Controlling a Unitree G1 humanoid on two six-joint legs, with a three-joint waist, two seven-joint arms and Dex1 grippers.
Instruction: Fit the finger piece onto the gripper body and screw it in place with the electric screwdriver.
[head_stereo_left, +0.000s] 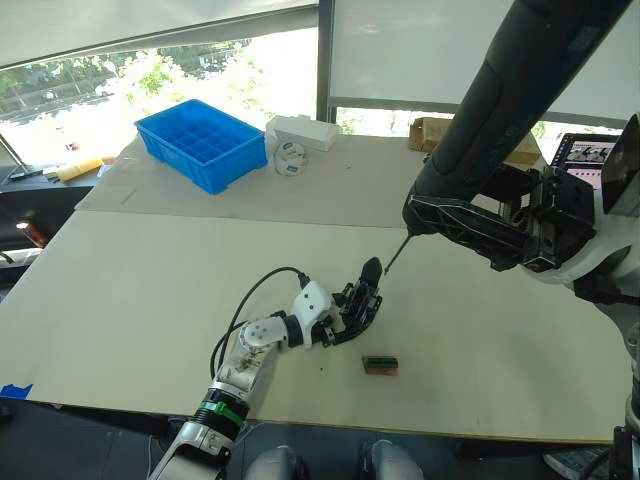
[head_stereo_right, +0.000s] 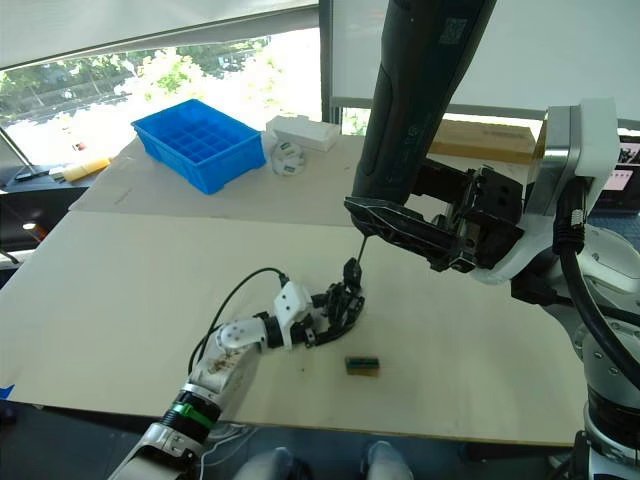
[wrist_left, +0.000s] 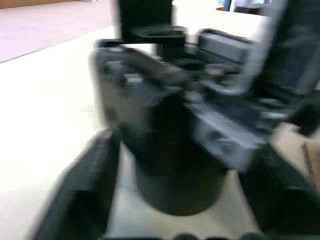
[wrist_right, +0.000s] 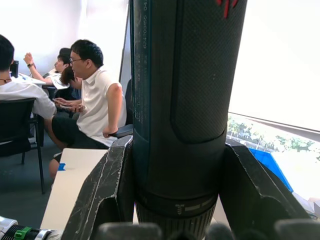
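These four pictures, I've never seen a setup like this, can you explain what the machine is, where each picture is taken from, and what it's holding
It is a two-armed humanoid robot at a pale table. The two wide pictures come from cameras in its head, looking down over its arms. The other two come from cameras on its wrists.

The left gripper is closing around the gripper body, a small black part standing on the table; the left wrist picture shows it close up between the jaws. The right gripper holds the electric screwdriver, a long black cylinder whose thin bit points down at that part.

Also on the table: a blue tray, a white box and a small green block.
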